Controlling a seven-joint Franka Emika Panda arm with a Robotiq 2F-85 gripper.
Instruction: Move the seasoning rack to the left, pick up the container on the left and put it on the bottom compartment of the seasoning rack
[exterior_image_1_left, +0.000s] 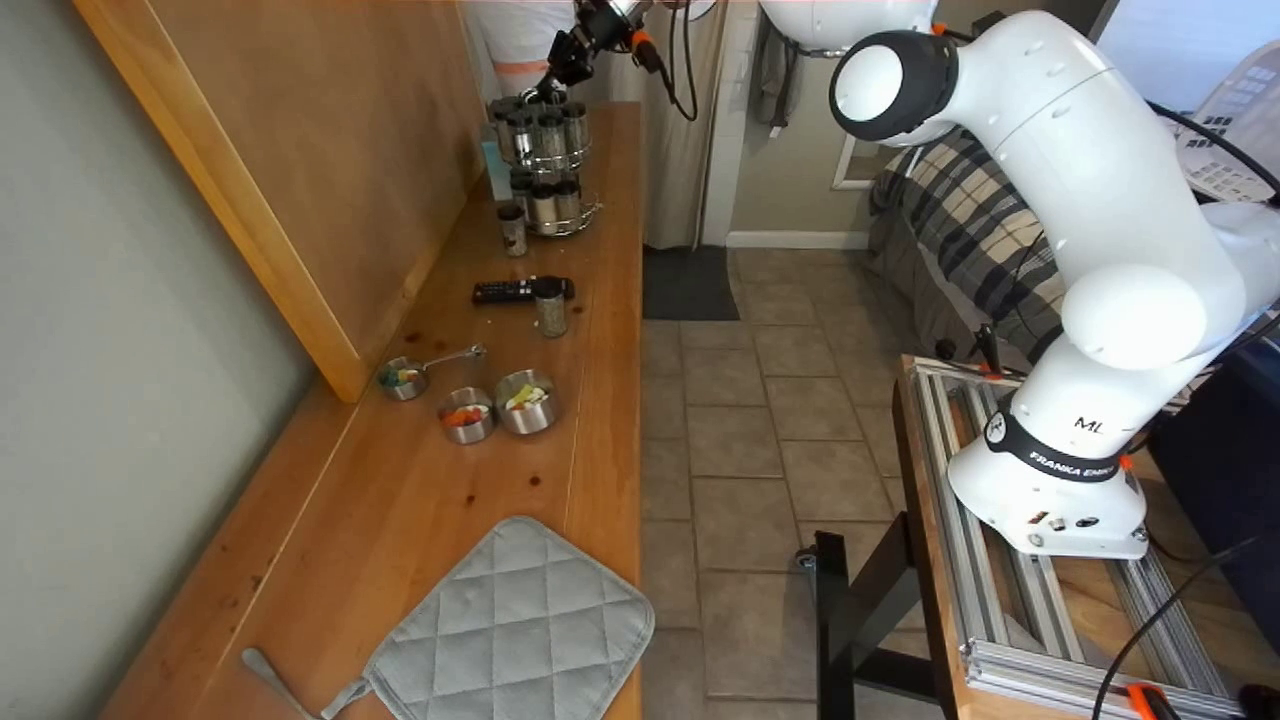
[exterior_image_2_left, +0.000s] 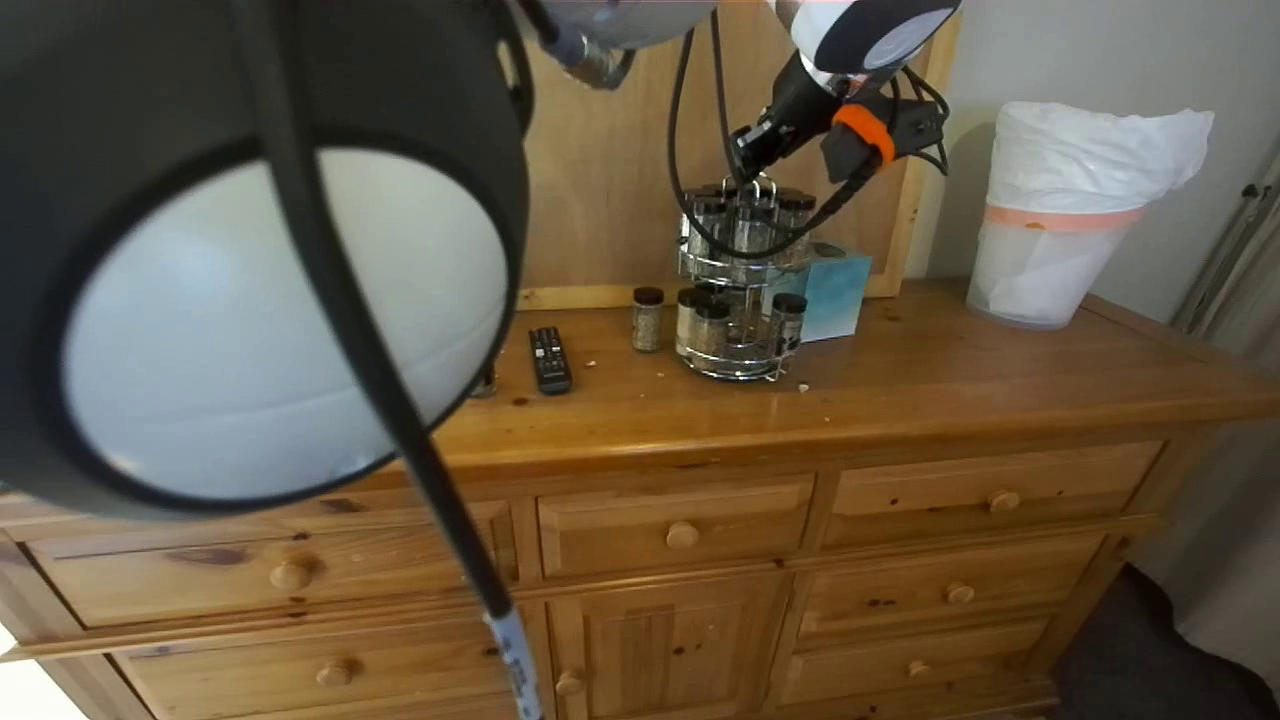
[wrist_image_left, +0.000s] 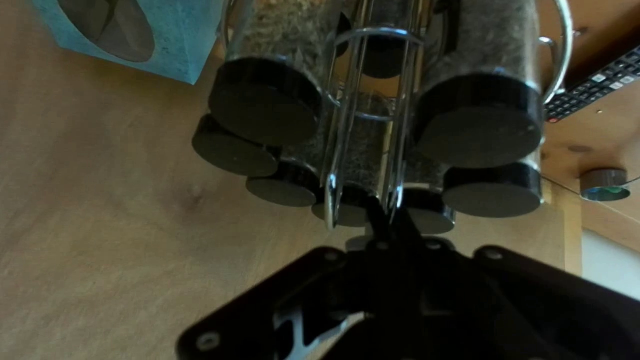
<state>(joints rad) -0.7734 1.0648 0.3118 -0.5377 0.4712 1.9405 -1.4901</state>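
Pincer (wrist_image_left: 389, 212) on rack (wrist_image_left: 330, 190), clearest in wrist view

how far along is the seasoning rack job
Looks done: the claw appears shut on the wire handle. In hand: presumably shifting the seasoning rack by that grip; its progress isn't clear. Remaining: the loose jar stands beside it on the dresser, needing placement in the bottom compartment.

silver rack (exterior_image_2_left: 740, 284), pale-blue box (exterior_image_2_left: 836, 296)
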